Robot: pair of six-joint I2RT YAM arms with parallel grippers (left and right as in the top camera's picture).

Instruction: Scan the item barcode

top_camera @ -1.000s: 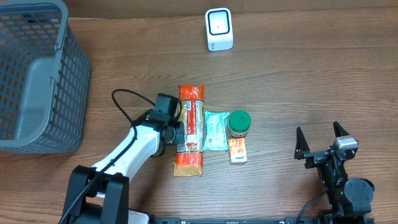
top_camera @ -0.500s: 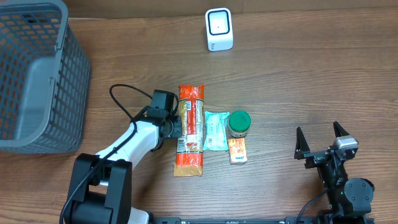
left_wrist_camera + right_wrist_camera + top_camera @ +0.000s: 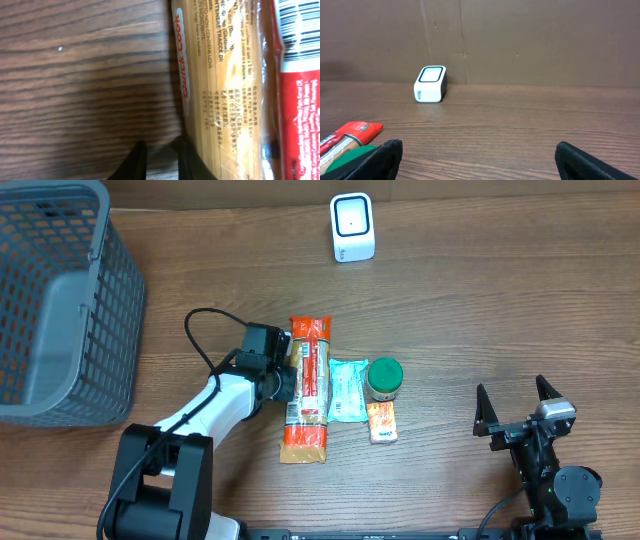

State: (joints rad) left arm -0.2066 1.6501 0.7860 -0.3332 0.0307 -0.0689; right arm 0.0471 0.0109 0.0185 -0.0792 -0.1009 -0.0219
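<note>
A long orange-and-clear spaghetti packet point(image 3: 307, 390) lies mid-table, its barcode point(image 3: 300, 25) facing up at one end in the left wrist view. The white barcode scanner point(image 3: 352, 227) stands at the back, also seen in the right wrist view point(image 3: 430, 84). My left gripper point(image 3: 288, 383) sits low at the packet's left edge. Its fingertips point(image 3: 192, 162) are a narrow gap apart with only table between them point(image 3: 160, 160), the right one touching the packet's side. My right gripper point(image 3: 515, 418) rests at the near right, wide open and empty point(image 3: 480, 160).
A teal packet point(image 3: 347, 390), a green-lidded jar point(image 3: 385, 378) and a small orange box point(image 3: 382, 422) lie just right of the spaghetti. A grey mesh basket point(image 3: 60, 300) fills the back left corner.
The left gripper has moved back along the packet's side, nudging it slightly, and its fingers have parted a little. The right arm has not moved.
</note>
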